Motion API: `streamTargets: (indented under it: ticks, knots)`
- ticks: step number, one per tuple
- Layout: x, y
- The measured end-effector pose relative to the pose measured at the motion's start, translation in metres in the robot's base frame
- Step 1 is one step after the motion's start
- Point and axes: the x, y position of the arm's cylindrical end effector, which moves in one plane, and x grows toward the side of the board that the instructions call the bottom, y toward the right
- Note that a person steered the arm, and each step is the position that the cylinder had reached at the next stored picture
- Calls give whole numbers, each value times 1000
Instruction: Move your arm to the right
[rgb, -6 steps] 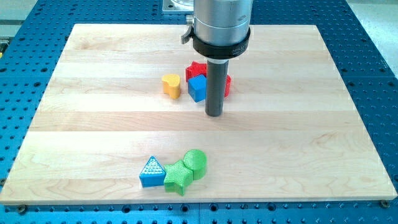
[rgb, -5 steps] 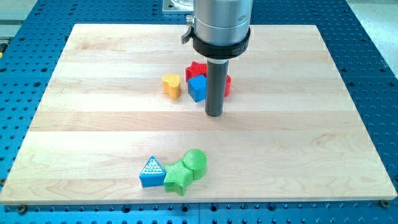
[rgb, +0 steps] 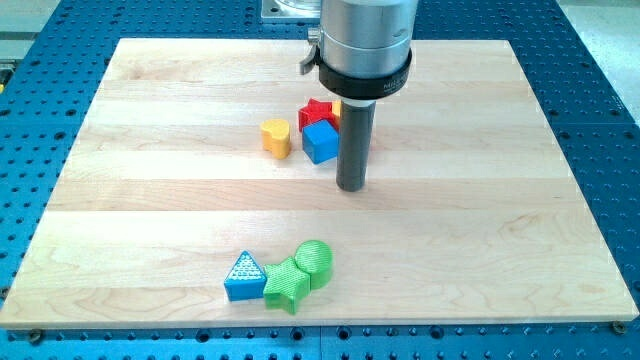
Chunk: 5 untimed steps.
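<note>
My tip (rgb: 350, 187) rests on the wooden board (rgb: 480, 200) near its middle. It stands just right of and below a blue block (rgb: 319, 142). A red star-shaped block (rgb: 317, 111) lies above the blue one. The rod hides most of another red block (rgb: 368, 138) and a yellow block (rgb: 336, 106) behind it. A yellow heart-shaped block (rgb: 275, 137) lies to the left of the blue block.
Near the view's bottom lie a blue triangle block (rgb: 243, 276), a green star-shaped block (rgb: 286, 286) and a green round block (rgb: 315, 262), touching in a row. Blue perforated table (rgb: 600, 120) surrounds the board.
My rod and tip have shifted a little toward the view's right. It now covers more of the red block behind it. The blocks have not moved.
</note>
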Motion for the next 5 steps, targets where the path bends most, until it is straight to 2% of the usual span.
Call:
streamTargets:
  ticks: [3,5]
  knots:
    - [-4,4]
    - [-29,33]
